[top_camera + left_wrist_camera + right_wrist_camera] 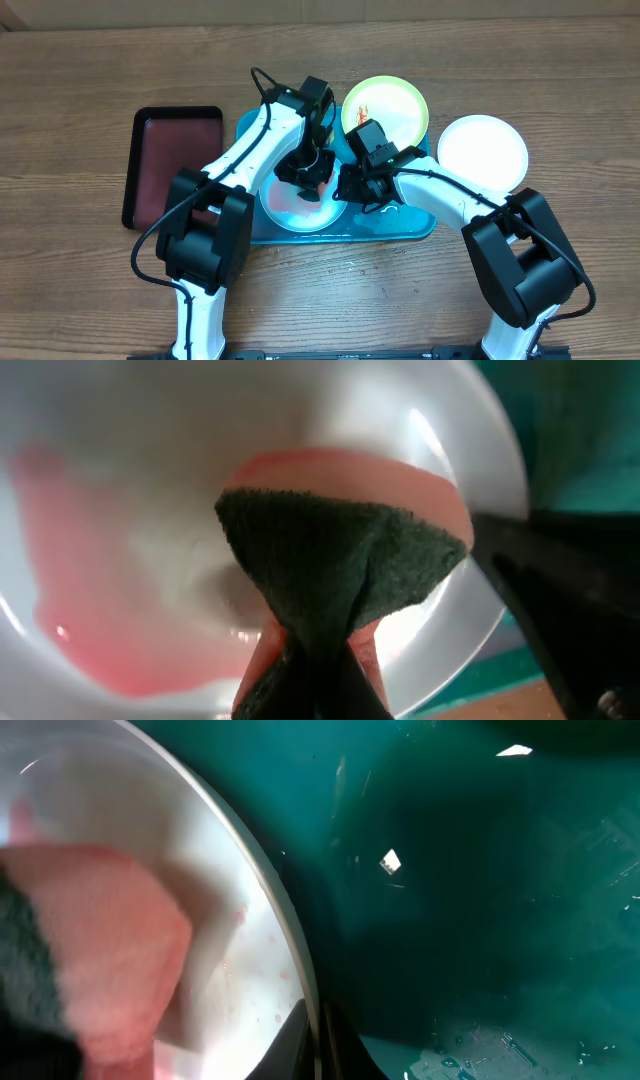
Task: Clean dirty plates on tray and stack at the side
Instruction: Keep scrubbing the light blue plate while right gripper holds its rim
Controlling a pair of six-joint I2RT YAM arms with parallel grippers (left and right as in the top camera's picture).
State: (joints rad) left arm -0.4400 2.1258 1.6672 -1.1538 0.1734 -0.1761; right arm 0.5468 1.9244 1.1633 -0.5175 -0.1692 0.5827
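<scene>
While my left gripper point(311, 180) pinches the sponge point(340, 555), the smeared plate point(110, 530) lies directly beneath it on the tray point(415, 226). My right gripper point(347, 190) sits at the plate's rim, and I cannot tell its grip.

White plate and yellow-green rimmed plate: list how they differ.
The white plate is plain white; the yellow-green rimmed plate has a coloured rim. The white plate looks clean; the yellow-green rimmed plate carries a red-orange smear. The white plate lies on the table right of the tray; the yellow-green rimmed plate overlaps the tray's far edge. Both are round, similar in size, lying flat.
</scene>
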